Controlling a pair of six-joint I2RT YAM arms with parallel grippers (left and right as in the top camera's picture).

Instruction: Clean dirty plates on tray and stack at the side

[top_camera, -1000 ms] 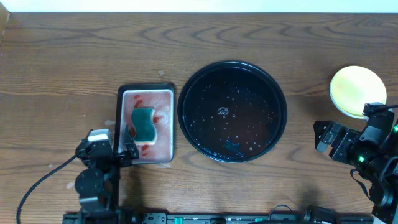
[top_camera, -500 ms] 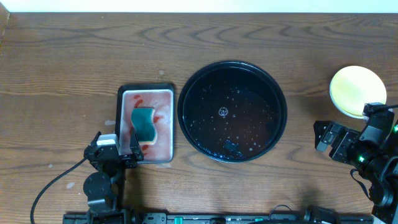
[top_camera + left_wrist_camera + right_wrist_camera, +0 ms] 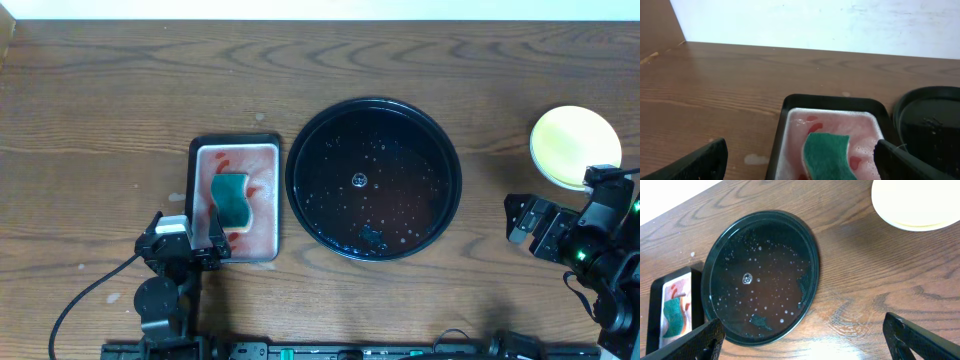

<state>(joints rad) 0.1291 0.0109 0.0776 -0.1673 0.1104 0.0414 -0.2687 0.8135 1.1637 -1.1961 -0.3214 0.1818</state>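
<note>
A brown wooden counter point(image 3: 100, 90) filled the view. At its middle lay the round black tray point(image 3: 400, 200), its glossy inside wet and speckled with pale droplets. Just beside it on the left, close but apart, sat a small rectangular tray point(image 3: 235, 140) with a black rim and a pinkish, foamy inside marked with red smears. The yellow plate point(image 3: 575, 147) rested on the counter well to the right of the round tray, its face clean; whether other plates lay beneath it could not be told. The left gripper point(image 3: 186, 222) hung at the near edge of the small rectangular tray, fingers spread wide and holding nothing. The right gripper point(image 3: 802, 327) hovered just in front of the yellow plate, likewise spread wide and empty. A green sponge point(image 3: 230, 198) lay inside the small rectangular tray.
</note>
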